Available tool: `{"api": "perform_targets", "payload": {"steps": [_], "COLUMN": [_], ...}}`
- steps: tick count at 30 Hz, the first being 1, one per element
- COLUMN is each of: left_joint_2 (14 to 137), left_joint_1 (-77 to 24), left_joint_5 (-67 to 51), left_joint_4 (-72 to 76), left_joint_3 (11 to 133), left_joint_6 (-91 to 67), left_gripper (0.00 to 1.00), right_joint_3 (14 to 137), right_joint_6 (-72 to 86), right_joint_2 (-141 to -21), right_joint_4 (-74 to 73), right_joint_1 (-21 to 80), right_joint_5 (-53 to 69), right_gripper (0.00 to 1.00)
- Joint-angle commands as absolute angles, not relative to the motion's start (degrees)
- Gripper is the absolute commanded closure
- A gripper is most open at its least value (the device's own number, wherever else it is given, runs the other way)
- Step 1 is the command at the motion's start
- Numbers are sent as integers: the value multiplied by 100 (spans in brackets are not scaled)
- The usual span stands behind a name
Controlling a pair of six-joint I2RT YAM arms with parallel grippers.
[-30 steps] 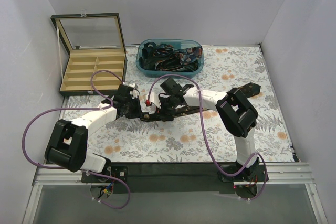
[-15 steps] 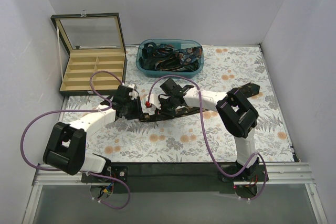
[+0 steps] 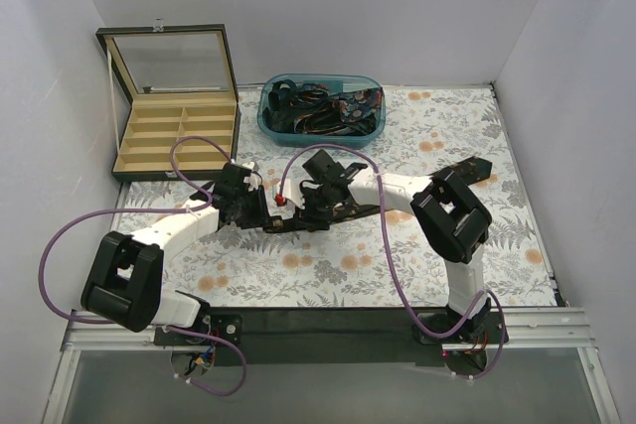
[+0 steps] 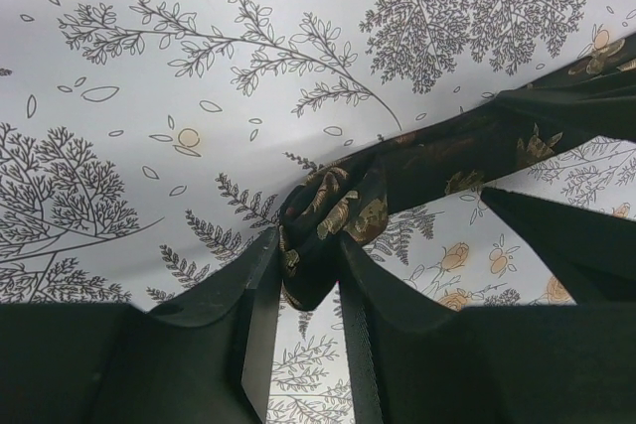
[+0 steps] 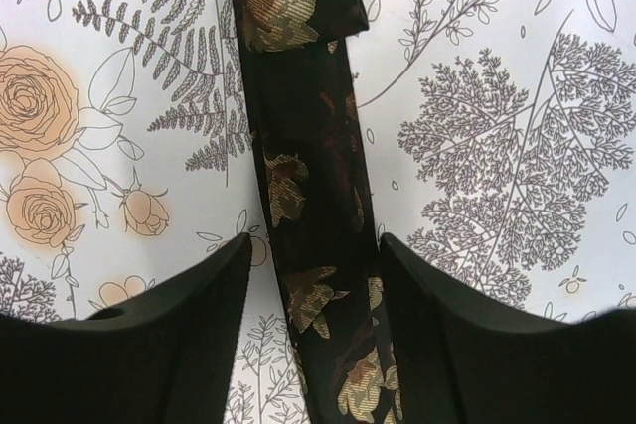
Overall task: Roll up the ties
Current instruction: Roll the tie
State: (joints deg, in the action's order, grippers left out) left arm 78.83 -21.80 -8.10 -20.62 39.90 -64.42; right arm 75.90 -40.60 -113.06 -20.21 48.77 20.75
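near tablecloth (image 3: 328, 270) open, tie (image 5: 298, 146) bars the middle, case (image 3: 174, 131) and bin (image 3: 320, 136) beyond.

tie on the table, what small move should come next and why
Probably turn the left jaws to wind another wrap: they pinch the curled end of the tie, while the right jaws stand open astride the flat strip, which lies unrolled.

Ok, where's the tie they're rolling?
Top view: the tie lies mid-table, its bunched end in the left end effector, the right end effector straddling it.
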Motion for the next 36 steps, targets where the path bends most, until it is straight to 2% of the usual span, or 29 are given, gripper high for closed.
{"api": "perform_targets", "payload": {"steps": [1, 9, 11, 16, 17, 19, 21, 25, 36], "left_joint_2": [7699, 7629, 7603, 7576, 7567, 7567, 7559, 7550, 7761], "left_joint_1": [-2136, -2144, -2145, -2144, -2145, -2136, -2144, -2145, -2145], "left_joint_5": [-844, -826, -844, -896, -905, -923, -958, -897, -712], "left_joint_4": [-2100, -2180, -2180, -2215, -2215, -2250, -2302, -2416, -2698], "left_joint_3": [3964, 3955, 3946, 3981, 3990, 4034, 4052, 4104, 4263], "left_joint_6": [-6434, -6372, -6355, -6319, -6311, -6284, -6258, -6240, -6258], "left_gripper": [74, 80, 81, 82, 83, 83, 83, 83, 83], "right_joint_3": [7515, 7190, 6936, 6786, 6716, 6574, 6574, 6460, 6451], "right_joint_6": [-3780, -2138, -1173, 735, 1339, 1782, 2221, 2636, 3155], "right_joint_2": [-10925, -10240, -10117, -10248, -10292, -10379, -10546, -10696, -11206], "right_joint_4": [-2040, -1031, -293, 421, 726, 983, 1160, 1476, 2021], "right_joint_1": [4896, 4816, 4825, 4825, 4816, 4816, 4825, 4825, 4895], "right_joint_5": [2030, 2759, 2646, 2155, 2101, 2101, 2136, 2004, 2417], "right_gripper": [47, 44, 48, 55, 60, 67, 68, 75, 81]}}
